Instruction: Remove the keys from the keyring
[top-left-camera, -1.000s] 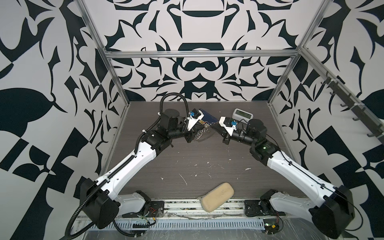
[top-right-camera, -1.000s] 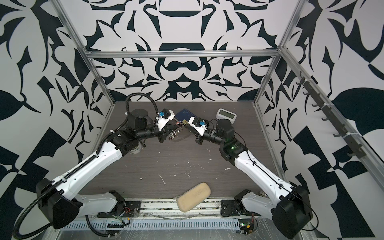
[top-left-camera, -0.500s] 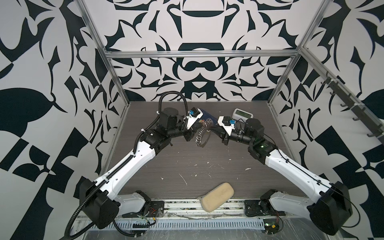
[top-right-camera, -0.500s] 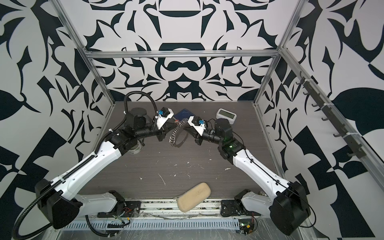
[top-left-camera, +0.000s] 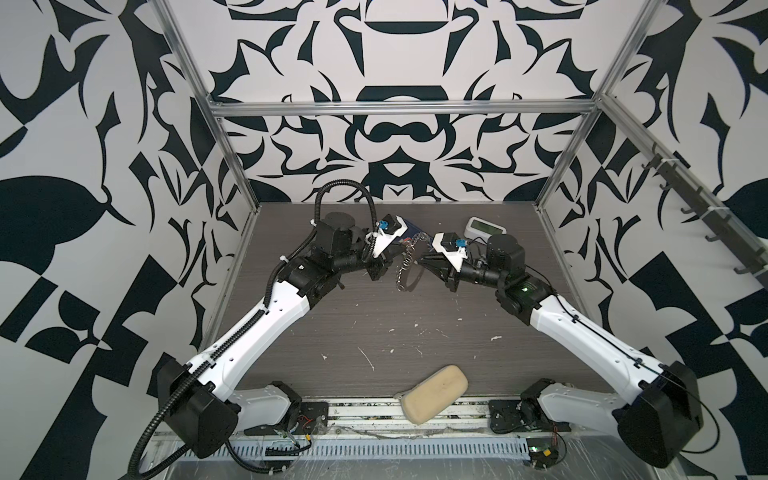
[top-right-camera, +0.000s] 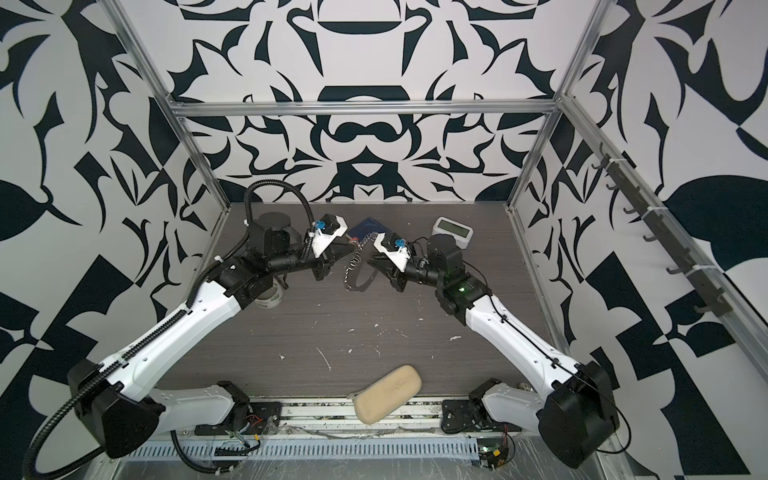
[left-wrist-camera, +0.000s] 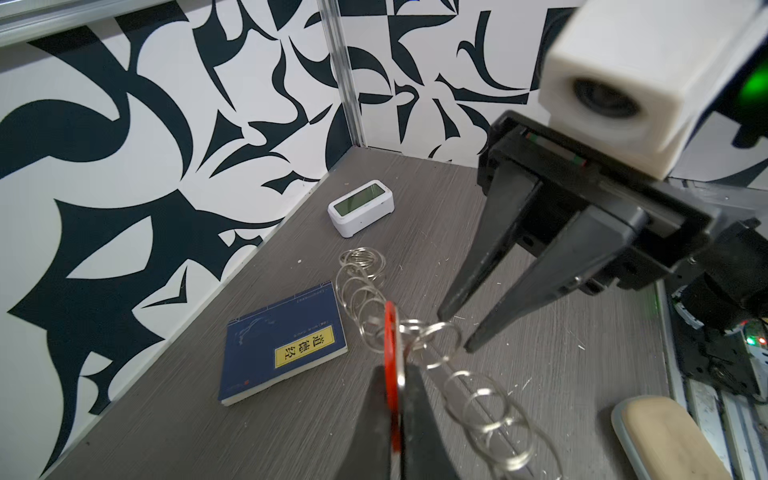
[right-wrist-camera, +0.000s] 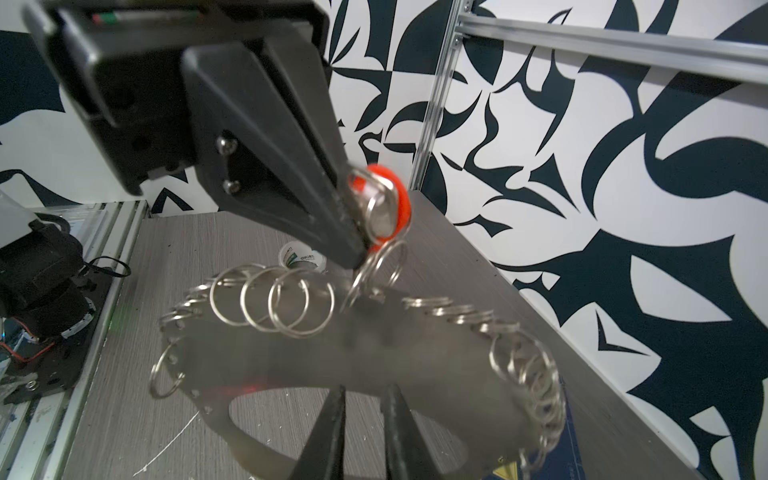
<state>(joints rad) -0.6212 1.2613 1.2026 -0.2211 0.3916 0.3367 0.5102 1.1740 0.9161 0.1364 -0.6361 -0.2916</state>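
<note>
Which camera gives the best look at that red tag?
The right wrist view: the red key tag faces the camera, pinched by the left claw. The left wrist view shows it edge-on; in a top view it is a red speck.

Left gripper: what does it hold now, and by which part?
The left gripper is shut on the keys, pinching their red-orange tag between its fingers; the keyring hangs from them.

Black-and-white patterned walls (top-left-camera: 395, 137) framed in aluminium rails (top-left-camera: 399, 109) enclose a grey woodgrain tabletop (top-left-camera: 374, 324).
</note>
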